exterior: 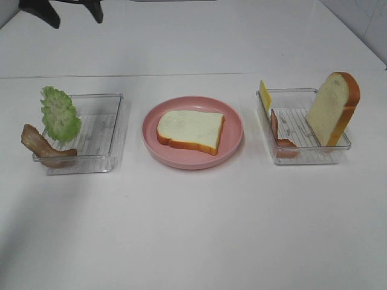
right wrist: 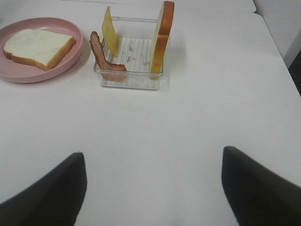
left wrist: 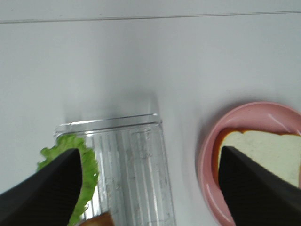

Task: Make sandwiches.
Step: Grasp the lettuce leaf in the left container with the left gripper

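One pale bread slice (exterior: 190, 130) lies flat on the pink plate (exterior: 193, 162) at the centre. A second bread slice (exterior: 331, 109) stands upright in the right clear tray (exterior: 296, 127), with yellow cheese (exterior: 265, 95) and a bacon strip (exterior: 279, 134). Ruffled green lettuce (exterior: 59, 113) and another bacon strip (exterior: 42, 147) lean on the left clear tray (exterior: 97, 130). My left gripper (left wrist: 149, 150) is open and empty above the left tray (left wrist: 134, 174), lettuce (left wrist: 84, 179) and plate (left wrist: 209, 155). My right gripper (right wrist: 153, 151) is open and empty, well short of the right tray (right wrist: 134, 56).
Everything stands on a white table (exterior: 193, 229). Dark arm parts (exterior: 39, 11) show at the back left. A wall runs along the far right corner (exterior: 369, 24). Only my left gripper shows in the exterior high view.
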### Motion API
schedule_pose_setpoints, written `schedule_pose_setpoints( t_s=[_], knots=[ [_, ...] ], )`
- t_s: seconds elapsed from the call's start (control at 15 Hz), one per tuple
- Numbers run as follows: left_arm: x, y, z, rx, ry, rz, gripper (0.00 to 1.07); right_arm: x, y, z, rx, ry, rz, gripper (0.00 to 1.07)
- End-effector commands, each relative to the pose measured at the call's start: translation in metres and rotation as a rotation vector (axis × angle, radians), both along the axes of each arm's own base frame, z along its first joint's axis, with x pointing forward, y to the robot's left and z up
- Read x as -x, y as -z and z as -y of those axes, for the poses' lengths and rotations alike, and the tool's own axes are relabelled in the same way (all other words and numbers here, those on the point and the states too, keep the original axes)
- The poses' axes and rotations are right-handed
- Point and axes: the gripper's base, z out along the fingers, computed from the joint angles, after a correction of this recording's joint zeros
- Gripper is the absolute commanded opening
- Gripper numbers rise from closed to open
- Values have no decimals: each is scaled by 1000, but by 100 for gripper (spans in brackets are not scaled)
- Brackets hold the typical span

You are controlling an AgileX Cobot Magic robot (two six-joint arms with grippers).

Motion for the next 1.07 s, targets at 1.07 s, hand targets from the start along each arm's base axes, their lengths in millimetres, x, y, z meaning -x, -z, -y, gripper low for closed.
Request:
schedule_pose_setpoints(
  t_s=[1.07],
  knots=[
    [5,128,-69,-40,-135,-417,75,2,-1,0,13,4,29,76]
  ],
)
